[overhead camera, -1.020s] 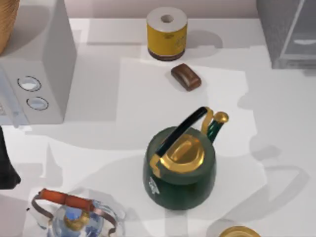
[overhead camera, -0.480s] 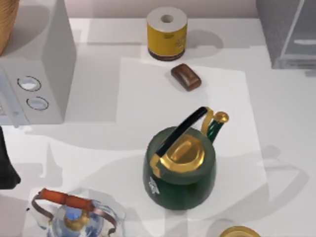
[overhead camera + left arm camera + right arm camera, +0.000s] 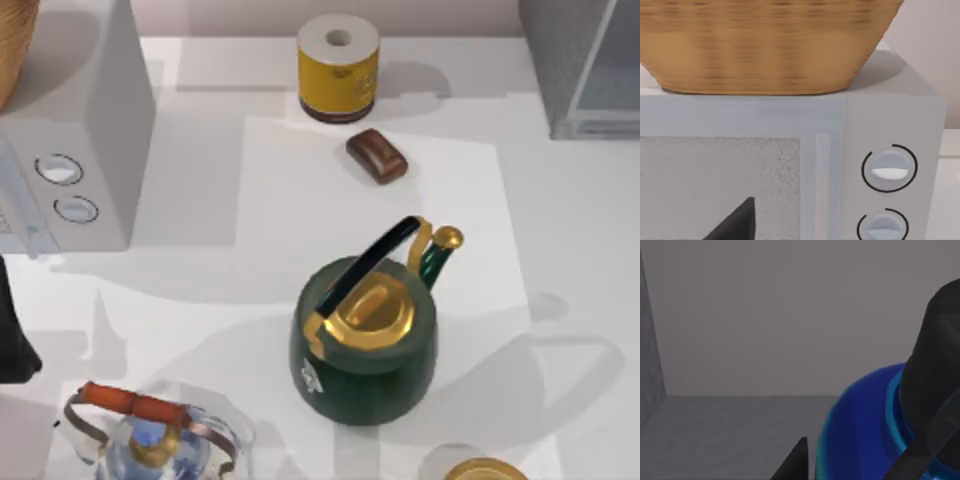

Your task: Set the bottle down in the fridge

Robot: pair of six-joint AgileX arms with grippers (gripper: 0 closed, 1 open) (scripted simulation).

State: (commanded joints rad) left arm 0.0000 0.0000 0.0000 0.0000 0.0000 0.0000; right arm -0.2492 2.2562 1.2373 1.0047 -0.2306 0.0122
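This looks like a kitchen, rendered in simulation. A green kettle (image 3: 364, 345) with a gold lid stands mid-worktop (image 3: 560, 230). Left of the kettle sits a white microwave (image 3: 80, 150) with two round dials, a woven basket (image 3: 765, 45) on top. Beyond the kettle to the right is the grey fridge (image 3: 585, 65) with its glass panel. Near the kettle, a glass teapot (image 3: 150, 435), probably.

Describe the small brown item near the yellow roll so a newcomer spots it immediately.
Start at the yellow cylindrical roll with a white top at the table's far edge. Just in front of it, slightly right, lies a small glossy brown rounded block, flat and angled. It is far smaller than the dark green kettle with gold lid nearer the camera.
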